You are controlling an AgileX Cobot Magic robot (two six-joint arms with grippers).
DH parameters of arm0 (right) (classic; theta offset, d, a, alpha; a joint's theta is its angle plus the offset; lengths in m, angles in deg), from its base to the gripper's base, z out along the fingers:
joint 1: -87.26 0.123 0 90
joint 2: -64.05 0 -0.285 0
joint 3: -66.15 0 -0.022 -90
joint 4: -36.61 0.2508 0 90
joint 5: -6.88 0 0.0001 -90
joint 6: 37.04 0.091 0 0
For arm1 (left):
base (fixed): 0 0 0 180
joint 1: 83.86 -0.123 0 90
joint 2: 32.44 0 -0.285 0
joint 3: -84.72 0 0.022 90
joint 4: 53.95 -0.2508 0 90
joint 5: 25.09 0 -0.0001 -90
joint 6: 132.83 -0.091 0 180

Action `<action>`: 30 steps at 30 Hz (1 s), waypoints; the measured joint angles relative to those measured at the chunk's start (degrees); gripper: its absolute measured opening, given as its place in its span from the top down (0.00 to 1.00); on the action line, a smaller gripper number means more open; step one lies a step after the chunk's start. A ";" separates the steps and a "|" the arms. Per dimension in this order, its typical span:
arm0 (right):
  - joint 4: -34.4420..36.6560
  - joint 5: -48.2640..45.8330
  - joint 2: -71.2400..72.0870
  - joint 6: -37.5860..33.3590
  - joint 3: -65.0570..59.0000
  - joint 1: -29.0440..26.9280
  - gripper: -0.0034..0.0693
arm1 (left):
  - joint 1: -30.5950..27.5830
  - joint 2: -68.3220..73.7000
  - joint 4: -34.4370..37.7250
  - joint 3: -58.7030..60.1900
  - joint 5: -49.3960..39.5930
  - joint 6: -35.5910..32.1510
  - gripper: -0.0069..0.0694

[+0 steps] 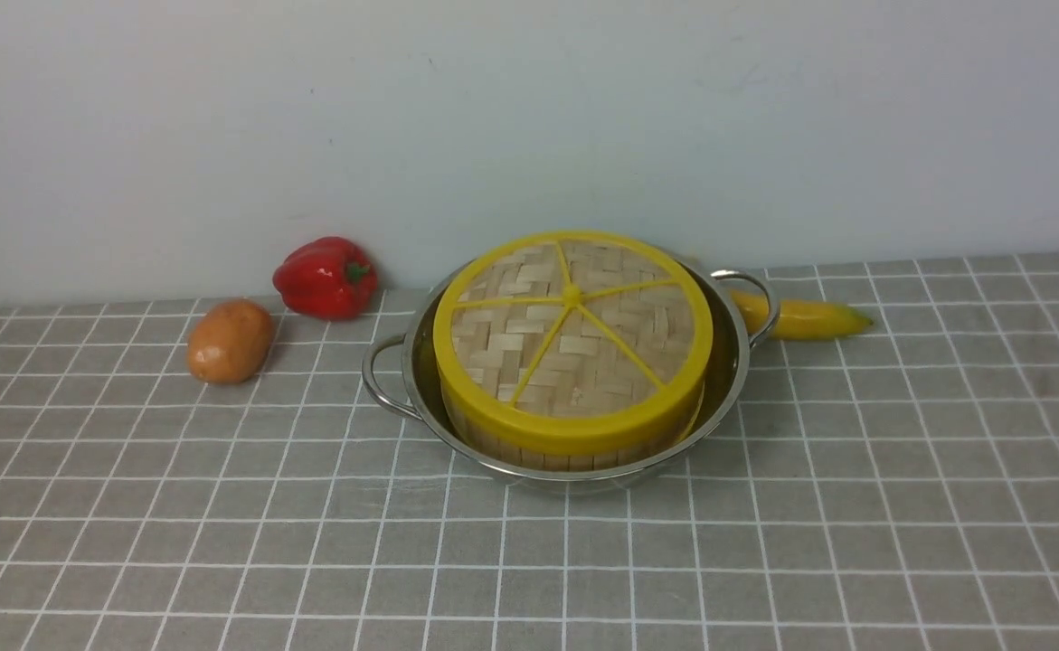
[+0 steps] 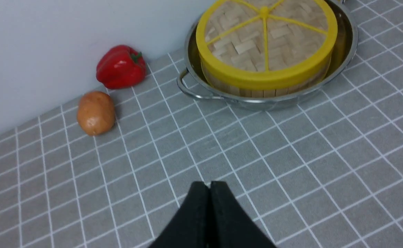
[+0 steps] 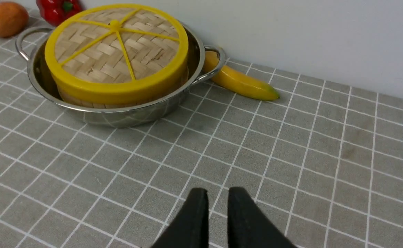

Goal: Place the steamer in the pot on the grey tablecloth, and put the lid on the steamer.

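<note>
Steamer [image 1: 574, 443] inside pot [image 1: 728, 380], lid [image 1: 572, 330] on top; left tool [image 2: 209, 186] closed, right tool [image 3: 218, 194] slightly parted, both empty.

Woven lid [image 1: 572, 334] atop slatted steamer [image 1: 574, 449], inside steel pot [image 1: 728, 362], grey tablecloth [image 1: 764, 542].

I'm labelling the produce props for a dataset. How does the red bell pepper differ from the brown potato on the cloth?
The glossy red bell pepper is lobed with a green stem; the brown potato is a smooth, matte oval. The pepper sits against the wall, the potato nearer the camera and further left. Both lie on the grey checked tablecloth, left of the steel pot, untouched.
</note>
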 joint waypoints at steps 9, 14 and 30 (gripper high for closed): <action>-0.85 2.46 3.12 0.21 -2.37 0.00 0.88 | 0.00 -6.85 0.00 11.98 4.41 4.64 0.93; 1.04 2.50 3.12 0.28 -2.37 0.00 0.87 | 0.00 -6.85 -0.05 12.26 5.18 5.24 0.92; 1.70 2.50 3.12 0.35 -2.37 0.00 0.81 | -10.46 -9.01 -4.49 13.16 9.25 2.53 0.89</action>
